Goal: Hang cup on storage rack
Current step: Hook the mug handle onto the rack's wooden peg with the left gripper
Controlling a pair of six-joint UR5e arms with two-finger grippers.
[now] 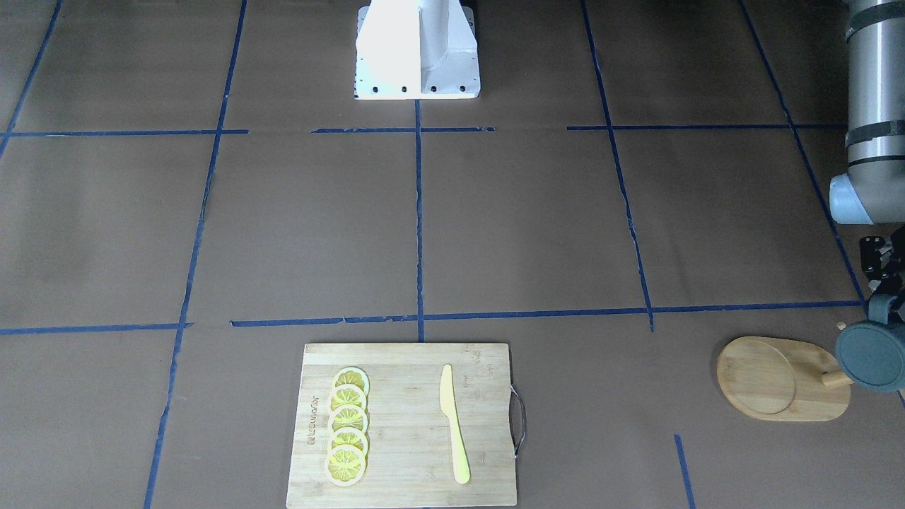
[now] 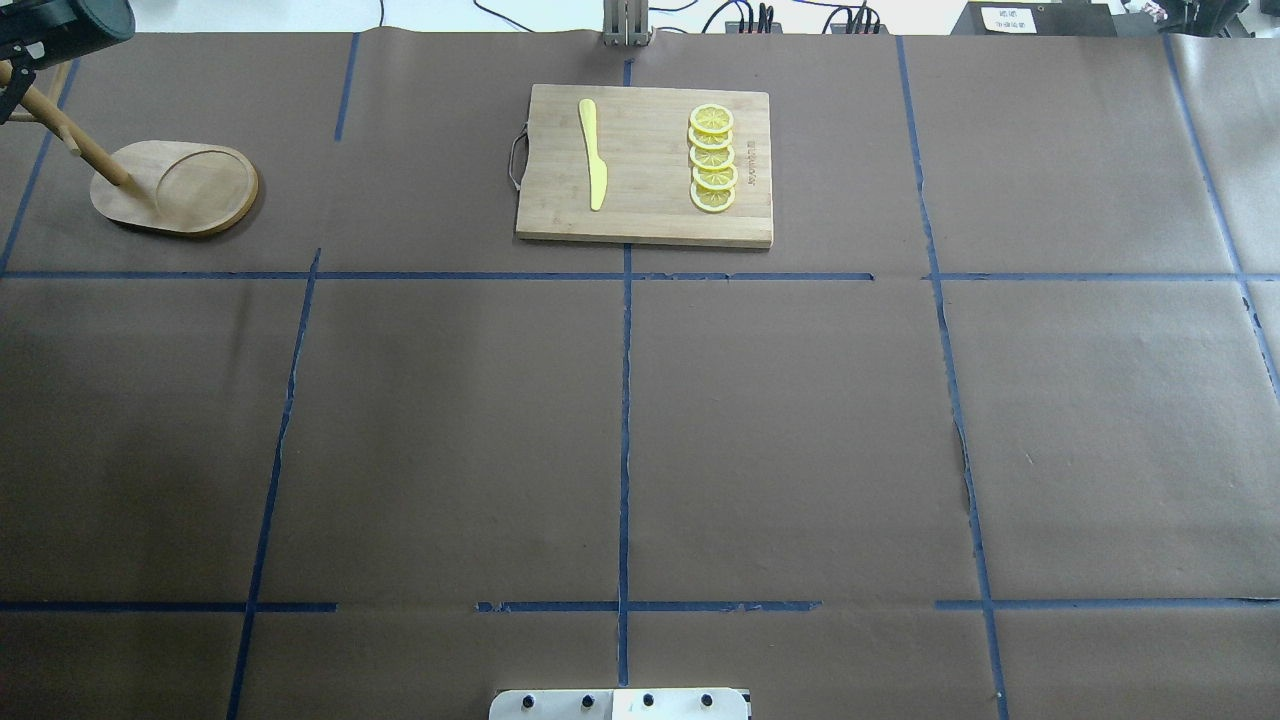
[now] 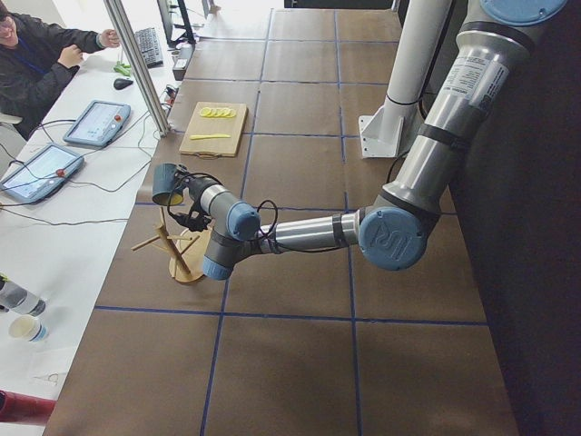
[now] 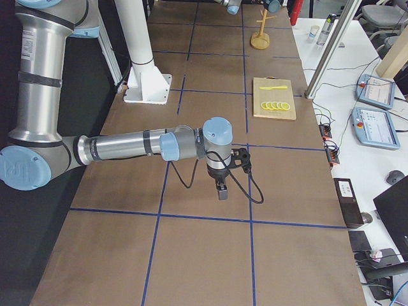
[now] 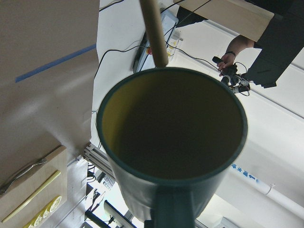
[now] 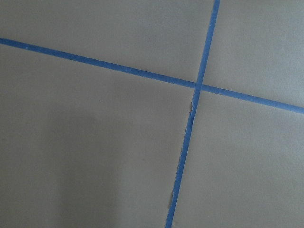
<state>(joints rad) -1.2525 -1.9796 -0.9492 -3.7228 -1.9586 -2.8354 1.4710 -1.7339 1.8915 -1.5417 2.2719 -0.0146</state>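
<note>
At the far left corner of the table (image 2: 800, 420), the left gripper (image 1: 885, 295) has its jaws closed on the handle of the cup (image 1: 873, 357). It holds the cup aloft on its side, at the top of the rack (image 1: 778, 382). The left wrist view looks into the cup's yellow inside, with the post (image 5: 154, 31) just past the rim. Whether the cup touches the rack I cannot tell. In the middle, at the far edge, a board (image 2: 645, 215) carries a knife (image 2: 592, 155) and five lemon slices (image 2: 712, 160). To the right, the right gripper (image 4: 221, 191) points down over the paper near a tape cross (image 6: 198, 86). I cannot tell whether its jaws are open or closed.
</note>
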